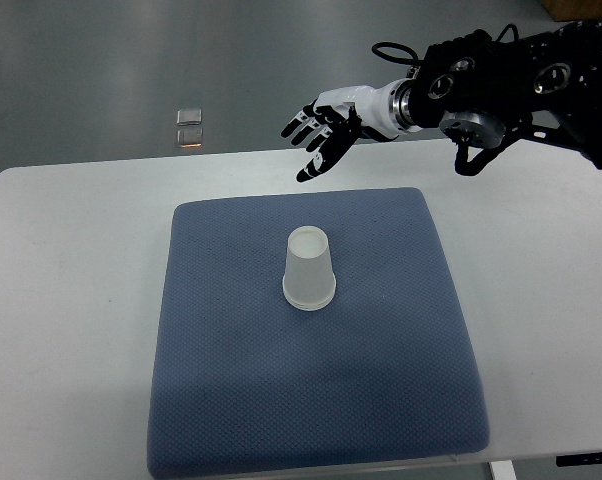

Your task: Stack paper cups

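Observation:
A white paper cup [308, 268] stands upside down, wide rim down, near the middle of the blue mat [231, 380]. It may be more than one cup nested; I cannot tell. My right hand [319, 137] hovers above the table's far edge, up and slightly right of the cup, well apart from it. Its fingers are spread and hold nothing. The black right arm [521, 80] enters from the upper right. The left arm is out of view.
The mat lies on a white table [61, 300]. Two small shiny squares [190, 127] sit on the grey floor beyond the table's far edge, at upper left.

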Motion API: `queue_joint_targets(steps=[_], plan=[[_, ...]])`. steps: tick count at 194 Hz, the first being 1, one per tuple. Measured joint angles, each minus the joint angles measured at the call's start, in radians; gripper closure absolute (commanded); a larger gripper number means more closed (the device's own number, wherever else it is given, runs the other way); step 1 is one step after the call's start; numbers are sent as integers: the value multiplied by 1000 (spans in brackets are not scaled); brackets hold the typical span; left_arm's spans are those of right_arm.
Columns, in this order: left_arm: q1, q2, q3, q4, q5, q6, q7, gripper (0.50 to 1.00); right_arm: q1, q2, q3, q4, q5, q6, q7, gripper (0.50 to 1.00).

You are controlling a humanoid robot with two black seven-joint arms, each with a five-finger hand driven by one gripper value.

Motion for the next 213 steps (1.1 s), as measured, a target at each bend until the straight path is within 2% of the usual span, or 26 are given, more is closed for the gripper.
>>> queue_joint_targets(steps=[44,74,123,169,213], plan=[[0,0,0,0,0,0,0,500,-299,-55,352,-141,107,-32,75,640],[0,0,0,0,0,0,0,500,-496,-58,618,-237,129,-23,124,605],[0,0,0,0,0,0,1,500,-771,-38,996,-274,130,-9,168,589],[0,0,0,-2,0,0,1,500,-919,30,1181,-334,129,142,193,589],[0,0,0,-2,0,0,1,500,-976,68,1241,-383,129,218,203,589]])
